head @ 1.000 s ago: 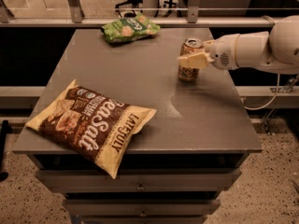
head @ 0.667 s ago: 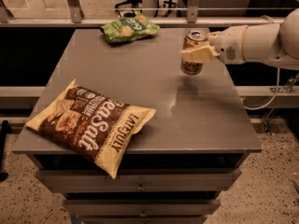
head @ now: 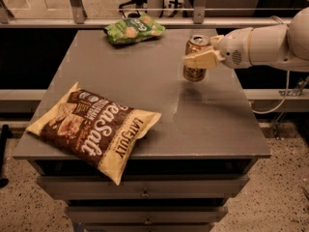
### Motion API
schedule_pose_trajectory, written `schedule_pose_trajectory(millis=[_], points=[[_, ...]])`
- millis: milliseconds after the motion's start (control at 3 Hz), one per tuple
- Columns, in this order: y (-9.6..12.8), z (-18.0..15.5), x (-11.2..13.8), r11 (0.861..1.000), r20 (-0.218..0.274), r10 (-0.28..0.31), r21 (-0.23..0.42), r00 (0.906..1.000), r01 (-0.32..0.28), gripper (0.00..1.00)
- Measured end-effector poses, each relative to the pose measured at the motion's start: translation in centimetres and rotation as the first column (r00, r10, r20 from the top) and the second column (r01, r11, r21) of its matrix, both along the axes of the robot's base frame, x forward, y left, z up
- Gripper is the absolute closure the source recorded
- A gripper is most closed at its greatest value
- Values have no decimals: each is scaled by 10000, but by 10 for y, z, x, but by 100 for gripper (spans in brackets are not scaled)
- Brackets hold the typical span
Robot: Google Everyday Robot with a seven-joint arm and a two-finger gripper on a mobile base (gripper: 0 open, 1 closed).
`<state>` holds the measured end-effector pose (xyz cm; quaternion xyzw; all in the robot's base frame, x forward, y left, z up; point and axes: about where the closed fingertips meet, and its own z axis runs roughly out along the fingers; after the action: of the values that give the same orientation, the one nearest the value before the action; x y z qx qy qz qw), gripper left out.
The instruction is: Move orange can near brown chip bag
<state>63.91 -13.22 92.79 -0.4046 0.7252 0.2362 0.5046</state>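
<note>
The gripper (head: 199, 60) clasps the orange can (head: 194, 74), upright with its silver top up, at the surface's (head: 145, 91) far right. Its body is orange-tan with dark lettering.

green bag (head: 134, 29): far edge of table | table (head: 212, 124): grey, flat top | drawers (head: 145, 186): beneath, at front

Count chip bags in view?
2. The brown chip bag lies at the front-left corner of the table; the green bag at the back edge. None seem hidden. The pincer grips the orange can over the right side.
</note>
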Motion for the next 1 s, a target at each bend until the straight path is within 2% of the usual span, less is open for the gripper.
schedule_pose_trajectory(millis=[333,667,1000], points=[[17,0,-28,9939,-230,1097,-82,9937,-1099,100],[37,2,-80,9677,-540,2503,-165,9667,-2515,100],[46,0,-113,9476,-758,3164,-204,9456,-3187,100]])
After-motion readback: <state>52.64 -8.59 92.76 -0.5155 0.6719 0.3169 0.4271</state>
